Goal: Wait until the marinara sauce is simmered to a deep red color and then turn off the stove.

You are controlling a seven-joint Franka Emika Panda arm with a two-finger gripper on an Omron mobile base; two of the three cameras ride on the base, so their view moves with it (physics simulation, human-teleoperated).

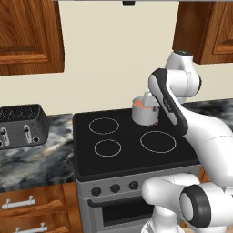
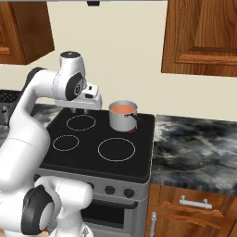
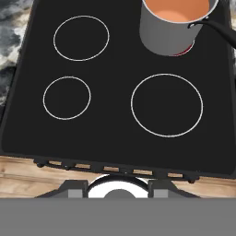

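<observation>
Sauce (image 2: 123, 108) pale orange-red, in small steel saucepan (image 2: 123, 118) on back right burner of stove (image 2: 92, 159), glowing red beneath. Gripper (image 2: 79, 110) hovers above cooktop, fingers wide open, empty. Knobs (image 2: 109, 190) on front panel: small, rigid; probably pinch across and twist.

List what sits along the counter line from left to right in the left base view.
Toaster → marble counter → black stove → rear-left burner ring → saucepan holding orange-red marinara sauce.
</observation>
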